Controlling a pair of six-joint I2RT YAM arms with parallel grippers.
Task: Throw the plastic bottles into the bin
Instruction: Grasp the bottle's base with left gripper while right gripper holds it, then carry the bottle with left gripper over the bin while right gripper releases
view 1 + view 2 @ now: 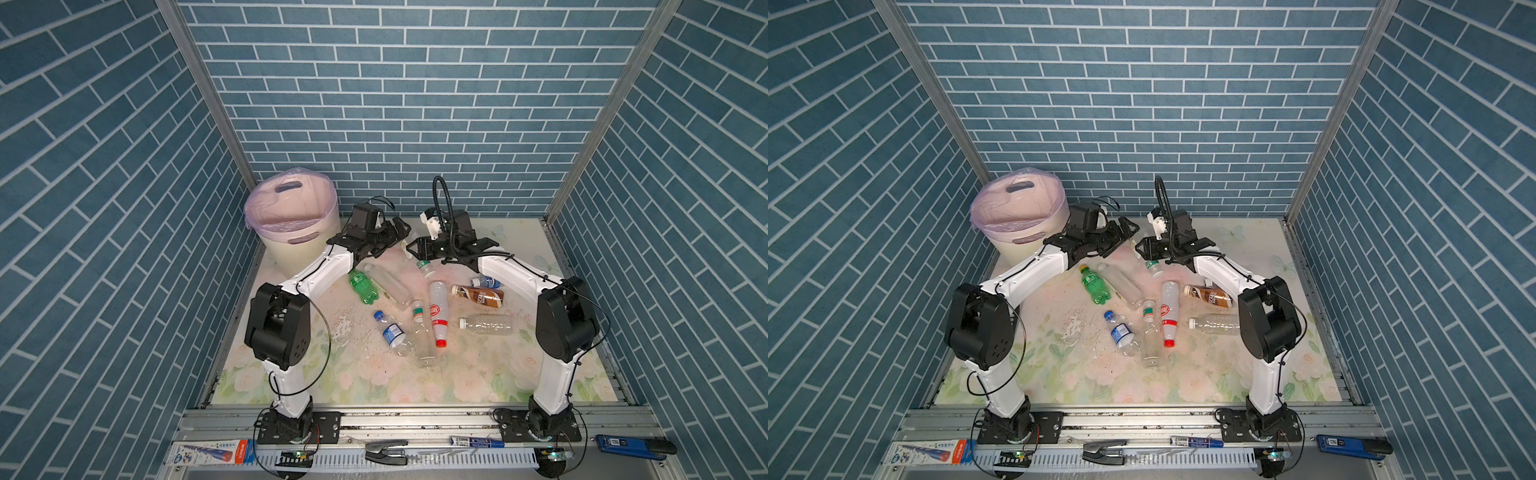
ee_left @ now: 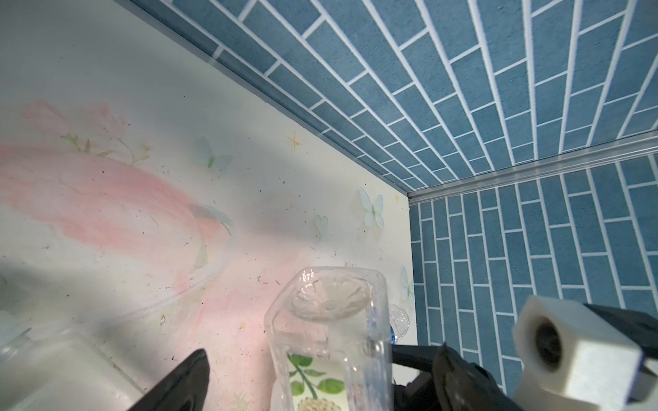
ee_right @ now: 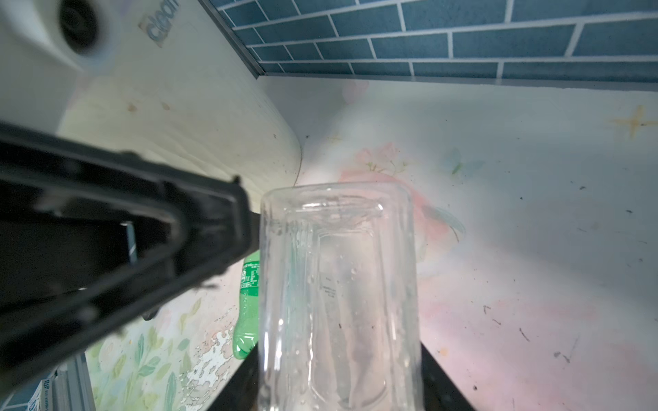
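Observation:
My right gripper is shut on a clear square plastic bottle and holds it above the back of the table. My left gripper is open, with that bottle's base between its fingers. One finger is at the bottle's side and the other stands well apart. In both top views the grippers meet just right of the bin, cream with a pink bag. Several bottles lie on the table, among them a green one, a white one with a red cap and a brown-labelled one.
Clear bottles and a blue-capped one lie mid-table beside a wet patch. Another small bottle lies under the right gripper. Pliers, a marker and a blue tool rest on the front rail.

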